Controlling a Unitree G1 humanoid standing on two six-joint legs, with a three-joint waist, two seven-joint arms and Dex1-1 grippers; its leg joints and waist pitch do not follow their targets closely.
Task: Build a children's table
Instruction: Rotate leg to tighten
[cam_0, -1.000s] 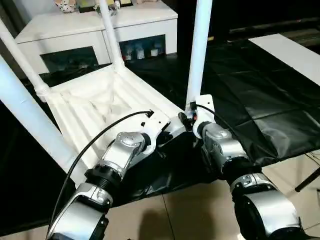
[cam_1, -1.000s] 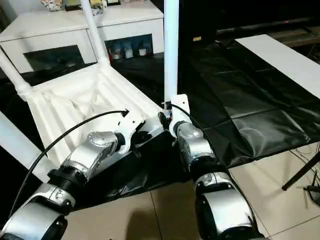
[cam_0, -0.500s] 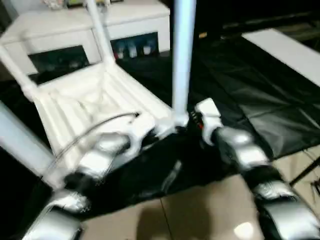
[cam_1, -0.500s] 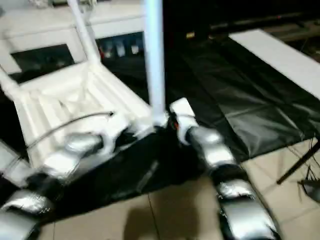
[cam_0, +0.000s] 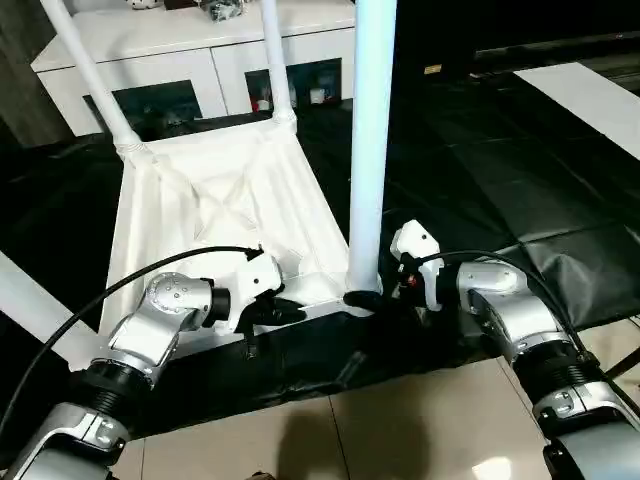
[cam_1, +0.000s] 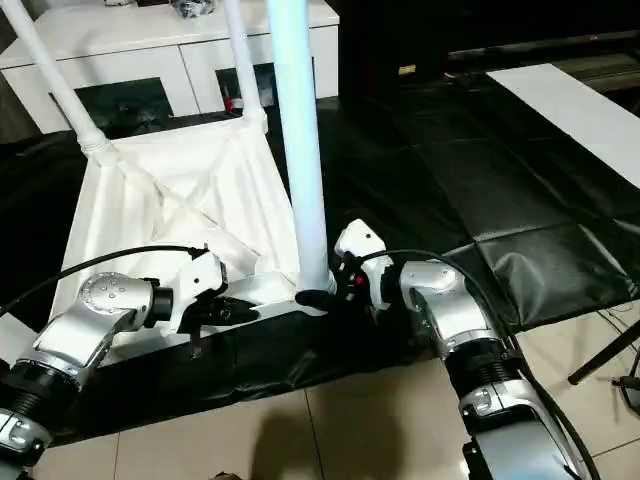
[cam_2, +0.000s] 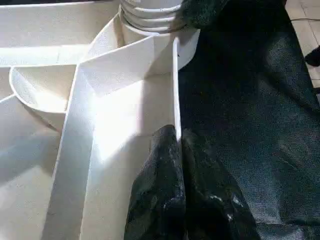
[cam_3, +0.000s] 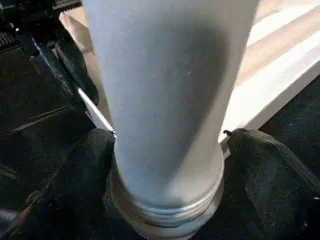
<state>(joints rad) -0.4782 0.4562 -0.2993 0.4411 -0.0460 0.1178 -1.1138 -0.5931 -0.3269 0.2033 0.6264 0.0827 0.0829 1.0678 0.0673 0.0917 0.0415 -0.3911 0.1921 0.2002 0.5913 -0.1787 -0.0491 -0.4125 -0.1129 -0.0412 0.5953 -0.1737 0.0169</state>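
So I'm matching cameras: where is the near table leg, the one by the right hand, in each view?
Left eye: near leg upright, centre.
Right eye: left of centre.
Left wrist: its threaded base at the tabletop corner.
Right wrist: between the right hand's fingers.
Shared landmark: the threaded base.

- Left forearm (cam_0: 160, 325): rounded silver shells are joined by black ribbed collars; a thin black cable is looped above.
- Right forearm (cam_0: 515, 320): built likewise, with a white wrist housing (cam_0: 415, 245).
- Fingers (cam_2: 165, 200): glossy black pads are fitted.
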